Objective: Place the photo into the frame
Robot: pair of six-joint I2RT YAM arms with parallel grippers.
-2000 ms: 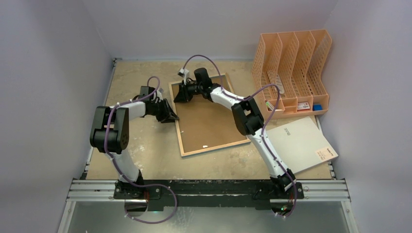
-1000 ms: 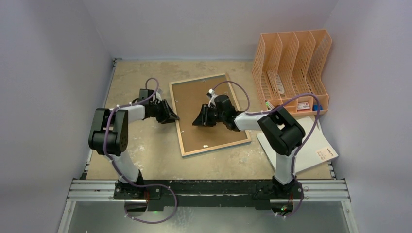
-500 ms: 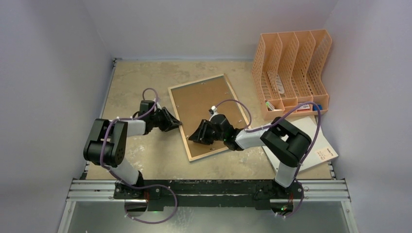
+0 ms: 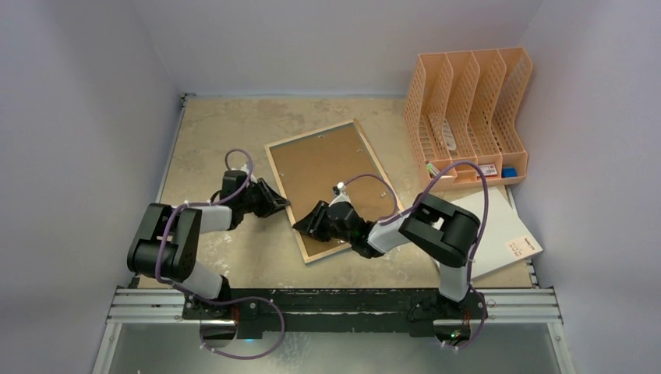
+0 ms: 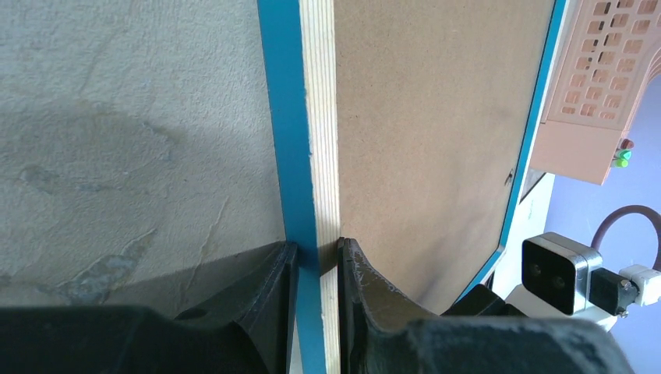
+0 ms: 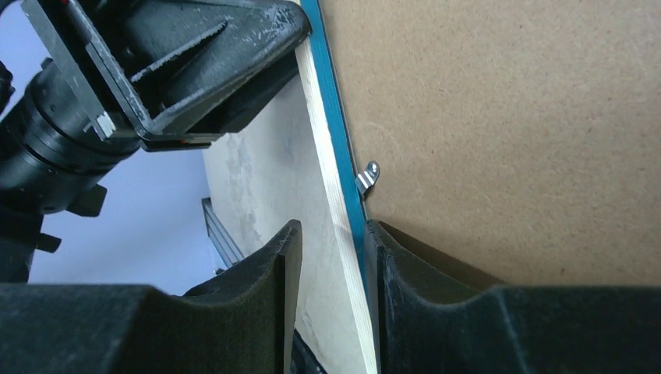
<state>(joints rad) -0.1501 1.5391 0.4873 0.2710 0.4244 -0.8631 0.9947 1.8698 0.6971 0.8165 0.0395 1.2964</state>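
Our left claw (image 5: 316, 257) is pressed tight on the frame (image 5: 318, 117), pinching its long left rim so that the rim fills the gap between the fingers. Our right claw (image 6: 331, 241), near the left one, sits astride the same rim closer to the near corner. It is narrowly parted: the inner finger touches the rim just below a small metal clip (image 6: 368, 178), and the outer finger stands just off it. We count two claws, one frame, one brown backing board (image 4: 327, 167), one peach organiser (image 4: 468, 109) and one white sheet (image 4: 499, 226), both well to the right claw's right. The frame lies rear side up, its long axis running away from both claws with the far end leaning left.
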